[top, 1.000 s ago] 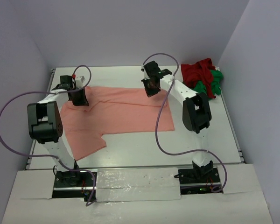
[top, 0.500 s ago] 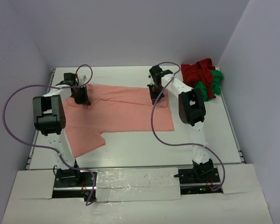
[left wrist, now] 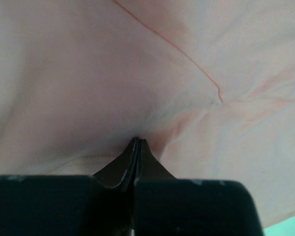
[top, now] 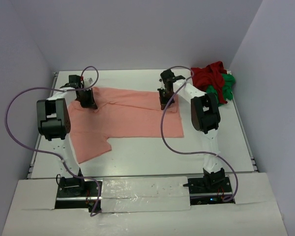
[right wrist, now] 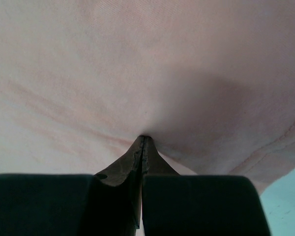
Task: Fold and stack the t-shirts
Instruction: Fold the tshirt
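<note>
The salmon-pink t-shirt (top: 123, 120) lies spread flat across the table, one sleeve toward the near left. My left gripper (top: 87, 101) is at its far left part and my right gripper (top: 166, 102) is at its far right part. In the left wrist view the jaws are shut at the gripper tip (left wrist: 137, 140), with pink cloth (left wrist: 88, 73) puckered round them. In the right wrist view the right gripper (right wrist: 143, 137) is likewise shut in the pink cloth (right wrist: 137, 59). The dark red t-shirt (top: 209, 74) and the bright green t-shirt (top: 223, 89) lie crumpled together at the far right corner.
Purple cables loop from both arms over the table's left side and over the shirt's right edge (top: 163, 132). Walls close the table on the left, far and right sides. Bare table (top: 206, 147) shows on the near right.
Both arms have drawn their elbows in toward the far side. The right gripper has come down and nearer onto the shirt's far right part. The left gripper has shifted slightly.
</note>
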`<act>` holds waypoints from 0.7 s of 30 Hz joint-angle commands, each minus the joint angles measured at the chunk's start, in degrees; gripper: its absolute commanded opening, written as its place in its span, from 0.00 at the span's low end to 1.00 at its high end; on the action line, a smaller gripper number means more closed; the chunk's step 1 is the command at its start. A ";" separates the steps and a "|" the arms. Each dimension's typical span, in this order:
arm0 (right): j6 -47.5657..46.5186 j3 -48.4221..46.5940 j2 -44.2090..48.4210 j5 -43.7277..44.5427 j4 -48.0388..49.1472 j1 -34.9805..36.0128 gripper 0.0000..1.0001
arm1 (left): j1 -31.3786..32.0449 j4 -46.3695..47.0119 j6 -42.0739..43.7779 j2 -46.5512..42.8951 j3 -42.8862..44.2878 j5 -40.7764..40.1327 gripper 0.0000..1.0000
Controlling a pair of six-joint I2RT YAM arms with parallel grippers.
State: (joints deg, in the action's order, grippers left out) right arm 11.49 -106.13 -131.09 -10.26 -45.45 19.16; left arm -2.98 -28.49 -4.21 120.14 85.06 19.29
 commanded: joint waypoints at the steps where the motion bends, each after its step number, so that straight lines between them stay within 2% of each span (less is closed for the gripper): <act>1: -1.55 -1.71 1.19 9.02 5.19 0.00 0.00 | 1.58 1.94 -0.62 3.61 0.55 -1.89 0.00; 9: -2.61 -12.34 -2.59 13.34 5.73 -0.09 0.00 | 2.37 3.62 -1.50 4.49 5.20 -2.23 0.00; 13: -2.52 -19.18 -5.49 13.34 4.41 -0.09 0.00 | 4.83 2.83 -2.12 6.60 11.44 -3.82 0.00; 17: -2.08 -22.37 -7.34 13.16 3.35 -0.09 0.00 | 5.88 1.26 -2.65 8.71 15.66 -4.44 0.00; 21: -1.73 -24.39 -7.69 13.07 0.90 -0.17 0.00 | 6.67 1.15 -3.00 9.07 15.41 -6.80 0.00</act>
State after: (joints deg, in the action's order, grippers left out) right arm 9.45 -127.20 -137.91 1.93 -42.24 19.33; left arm 3.09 -26.79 -6.02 128.68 98.65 14.72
